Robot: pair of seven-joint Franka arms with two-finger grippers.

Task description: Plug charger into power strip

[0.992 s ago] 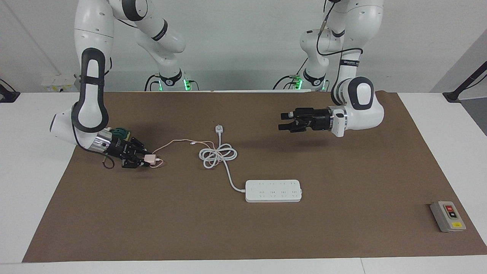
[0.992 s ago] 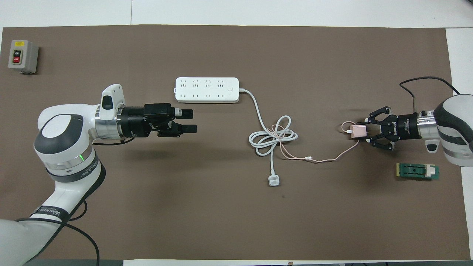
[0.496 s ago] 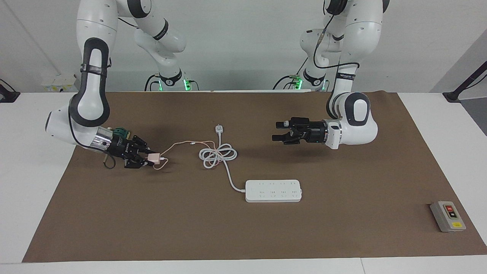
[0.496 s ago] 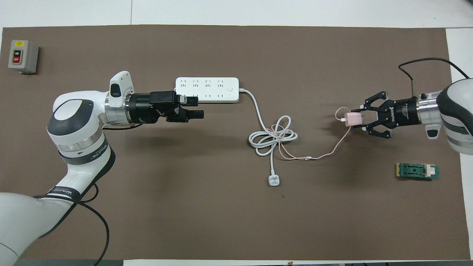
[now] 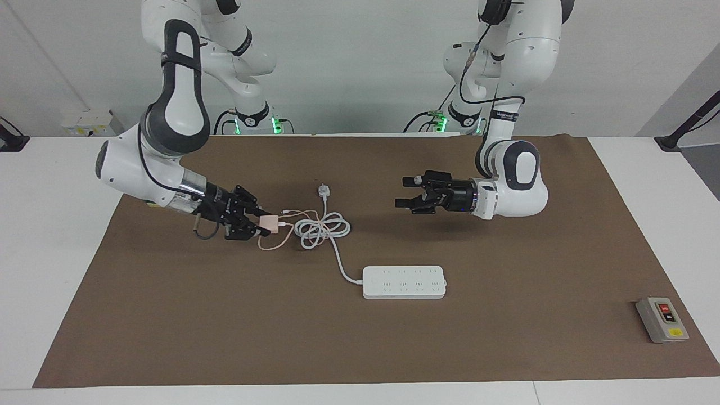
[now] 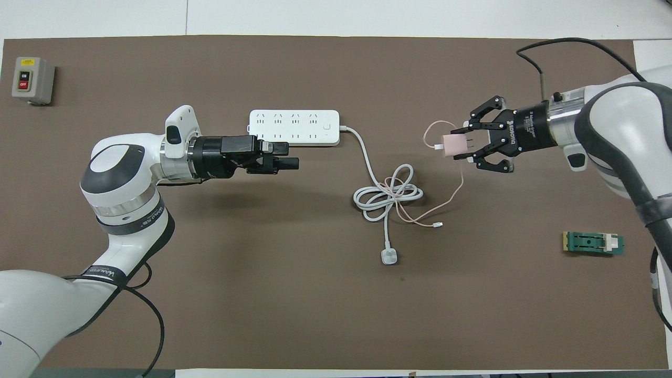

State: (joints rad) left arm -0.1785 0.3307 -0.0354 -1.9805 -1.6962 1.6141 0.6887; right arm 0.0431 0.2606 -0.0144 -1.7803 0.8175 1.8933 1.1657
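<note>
The charger (image 5: 272, 223) (image 6: 454, 145), a small pale-pink cube, is held in my right gripper (image 5: 264, 223) (image 6: 464, 145), which is shut on it above the mat beside the coiled white cord. Its thin pink cable (image 5: 275, 242) (image 6: 458, 186) hangs down and trails across the coil. The power strip (image 5: 404, 282) (image 6: 294, 127) lies flat on the mat with its sockets up. My left gripper (image 5: 400, 192) (image 6: 286, 156) is open and empty, held in the air over the strip's edge nearer to the robots.
The strip's thick white cord (image 5: 322, 228) (image 6: 388, 197) lies coiled between the strip and the robots and ends in a small white plug (image 5: 324, 190) (image 6: 389, 256). A grey button box (image 5: 662, 319) (image 6: 32, 80) sits at the left arm's end. A green part (image 6: 593, 243) lies at the right arm's end.
My right gripper has lifted the charger and carried it toward the middle of the table, with the pink cable dragging along. My left gripper has moved over the strip's near edge.
</note>
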